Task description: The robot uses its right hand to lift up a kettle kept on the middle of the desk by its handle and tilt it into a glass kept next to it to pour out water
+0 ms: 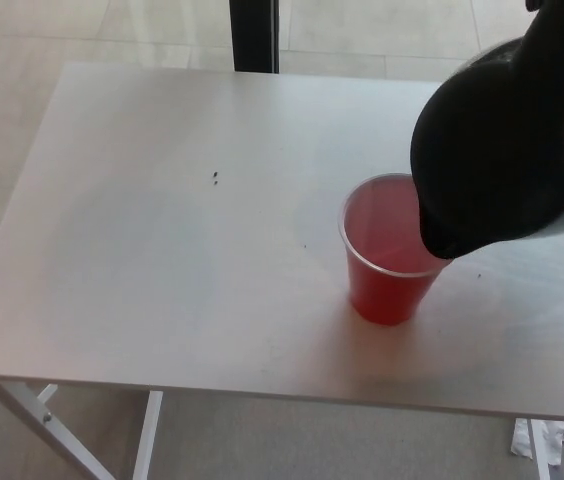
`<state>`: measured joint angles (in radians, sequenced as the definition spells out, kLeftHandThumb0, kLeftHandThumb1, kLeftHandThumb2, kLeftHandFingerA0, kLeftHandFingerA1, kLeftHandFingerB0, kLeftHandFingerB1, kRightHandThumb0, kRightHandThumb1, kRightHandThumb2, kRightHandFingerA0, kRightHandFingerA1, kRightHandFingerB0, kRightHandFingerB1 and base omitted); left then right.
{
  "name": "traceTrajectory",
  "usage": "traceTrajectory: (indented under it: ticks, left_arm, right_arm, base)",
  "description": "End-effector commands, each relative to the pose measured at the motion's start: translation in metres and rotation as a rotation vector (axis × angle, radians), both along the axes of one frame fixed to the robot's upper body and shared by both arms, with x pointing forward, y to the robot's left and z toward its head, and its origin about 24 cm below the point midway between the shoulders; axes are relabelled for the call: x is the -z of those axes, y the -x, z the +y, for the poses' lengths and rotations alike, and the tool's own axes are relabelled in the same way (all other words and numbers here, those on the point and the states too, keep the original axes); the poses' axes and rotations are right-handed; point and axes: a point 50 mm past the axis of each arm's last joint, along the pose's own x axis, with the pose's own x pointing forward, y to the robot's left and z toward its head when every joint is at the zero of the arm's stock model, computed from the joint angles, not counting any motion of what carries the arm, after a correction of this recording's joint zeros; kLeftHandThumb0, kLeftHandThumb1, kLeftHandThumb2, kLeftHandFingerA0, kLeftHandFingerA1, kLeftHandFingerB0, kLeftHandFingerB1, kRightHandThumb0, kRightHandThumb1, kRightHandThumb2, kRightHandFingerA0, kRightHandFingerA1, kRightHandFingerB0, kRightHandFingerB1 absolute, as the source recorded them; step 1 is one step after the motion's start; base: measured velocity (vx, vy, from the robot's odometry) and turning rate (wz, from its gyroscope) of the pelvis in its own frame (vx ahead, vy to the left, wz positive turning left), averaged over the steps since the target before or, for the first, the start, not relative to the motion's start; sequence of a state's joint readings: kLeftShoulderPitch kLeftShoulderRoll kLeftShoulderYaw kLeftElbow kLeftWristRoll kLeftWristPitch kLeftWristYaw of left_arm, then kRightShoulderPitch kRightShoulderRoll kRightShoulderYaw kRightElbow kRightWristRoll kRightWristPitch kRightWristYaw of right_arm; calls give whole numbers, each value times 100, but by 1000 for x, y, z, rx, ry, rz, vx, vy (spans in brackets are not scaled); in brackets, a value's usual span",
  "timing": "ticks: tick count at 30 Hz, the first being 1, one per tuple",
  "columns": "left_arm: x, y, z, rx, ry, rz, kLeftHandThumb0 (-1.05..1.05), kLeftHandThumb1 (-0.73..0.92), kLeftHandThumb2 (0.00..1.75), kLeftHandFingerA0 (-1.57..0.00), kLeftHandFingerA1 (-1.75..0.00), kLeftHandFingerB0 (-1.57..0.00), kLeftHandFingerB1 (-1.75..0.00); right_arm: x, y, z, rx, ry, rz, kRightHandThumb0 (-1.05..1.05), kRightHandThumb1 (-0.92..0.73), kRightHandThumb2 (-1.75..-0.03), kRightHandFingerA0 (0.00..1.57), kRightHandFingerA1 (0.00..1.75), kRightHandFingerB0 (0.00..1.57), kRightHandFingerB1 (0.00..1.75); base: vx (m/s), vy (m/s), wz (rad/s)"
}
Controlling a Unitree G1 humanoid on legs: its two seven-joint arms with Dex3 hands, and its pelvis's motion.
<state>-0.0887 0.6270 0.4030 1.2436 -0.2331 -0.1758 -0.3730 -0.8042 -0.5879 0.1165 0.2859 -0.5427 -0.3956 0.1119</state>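
Kettle: a black kettle hangs in the air at the upper right of the head view, tilted down toward the left, with its spout end low over the near-right rim of the cup.
Kettle underside: a pale grey base shows along its lower right edge, turned toward the right.
Cup: a red plastic cup stands upright on the right half of the tabletop, directly beneath the spout; its clear rim is partly hidden by the kettle, and its inside looks pinkish red.
Contact: spout and cup rim overlap in the picture; whether they touch cannot be told.
Water: no stream can be made out between spout and cup.
Right hand: a dark shape at the top right corner, above the kettle, merges with the kettle's black body; the hand cannot be picked out there, and whether it is clenched on the handle cannot be told.
Left hand: out of view.
Tabletop: a white tabletop fills most of the frame, bare to the left of the cup apart from two tiny dark specks near its middle.
Frame: white legs show under the near left edge.
Floor: pale tiles lie beyond the far edge, where a black post rises, and a crumpled white scrap lies on the floor at the bottom right.
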Motion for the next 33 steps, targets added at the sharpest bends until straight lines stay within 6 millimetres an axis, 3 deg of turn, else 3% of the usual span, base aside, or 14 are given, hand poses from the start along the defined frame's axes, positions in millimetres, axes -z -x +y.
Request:
traceTrajectory:
  ticks: [1, 5, 6, 7, 8, 9, 10, 11, 15, 18, 19, 21, 25, 33]
  left_arm:
    - [-7, -1, 5, 25, -31, 15, -105, 63, 74, -57, -67, -36, -112]
    - [-7, -1, 5, 28, -29, 8, -105, 63, 73, -56, -66, -35, -111]
    - [-6, -1, 4, 29, -26, 7, -105, 62, 73, -58, -68, -34, -113]
    - [-7, -1, 4, 29, -27, 7, -105, 62, 73, -58, -68, -34, -113]
    - [-7, -1, 5, 28, -29, 9, -105, 63, 73, -59, -67, -36, -112]
    - [-7, -1, 5, 25, -35, 15, -105, 64, 74, -59, -66, -35, -111]
    - [-6, -1, 5, 25, -37, 22, -105, 65, 73, -57, -65, -35, -111]
    - [-6, 0, 5, 23, -27, 18, -105, 63, 73, -56, -66, -36, -111]
    - [-5, 2, 5, 25, -26, 15, -105, 64, 74, -58, -66, -34, -112]
    - [-5, 3, 5, 39, -34, 28, -105, 66, 74, -55, -66, -31, -112]
    - [-5, 4, 5, 41, -36, 29, -105, 66, 74, -55, -66, -31, -112]
    - [-4, 5, 5, 41, -37, 38, -105, 67, 73, -56, -64, -34, -109]
    - [-3, 8, 5, 33, -33, 42, -105, 66, 73, -59, -65, -34, -110]
    - [-2, 9, 5, 17, -26, 38, -105, 65, 74, -60, -66, -36, -111]
  right_arm:
    - [-2, 4, 6, 49, -15, 7, -14, -46, -102, 92, 175, 79, 148]
    - [-2, 6, 9, 92, -10, 27, -14, -51, -93, 88, 175, 70, 164]
    - [-3, 6, 11, 115, 0, 36, -13, -50, -91, 88, 175, 77, 144]
    - [-3, 6, 11, 116, -1, 37, -13, -50, -91, 88, 175, 77, 144]
    - [-4, 6, 11, 134, 8, 48, -15, -52, -94, 95, 163, 88, 86]
    - [-6, 6, 12, 164, 23, 64, -16, -51, -91, 97, 137, 86, 72]
    - [-7, 6, 12, 174, 30, 72, -18, -53, -81, 97, 133, 83, 67]
    - [-8, 5, 10, 184, 27, 84, -19, -52, -81, 95, 153, 87, 77]
    - [-9, 3, 7, 213, 6, 106, -16, -54, -84, 96, 156, 85, 76]
    - [-8, 0, -1, 255, 14, 105, -16, -52, -94, 86, 175, 74, 142]
    - [-8, -1, -3, 261, 12, 106, -16, -52, -94, 86, 175, 74, 142]
    - [-9, -3, -10, 346, -1, 131, -17, -57, -71, 87, 170, 73, 73]
    - [-9, -3, -14, 379, -4, 151, -20, -59, -74, 92, 154, 78, 69]
    - [-9, 1, -13, 400, 8, 178, -21, -59, -68, 90, 172, 86, 86]
  base:
    - [0, 0, 0]
    - [0, 0, 0]
    - [0, 0, 0]
    - [0, 0, 0]
    - [0, 0, 0]
    - [0, 0, 0]
    - [0, 0, 0]
    - [0, 0, 0]
    - [0, 0, 0]
    - [0, 0, 0]
    - [0, 0, 0]
    - [0, 0, 0]
    - [0, 0, 0]
    - [0, 0, 0]
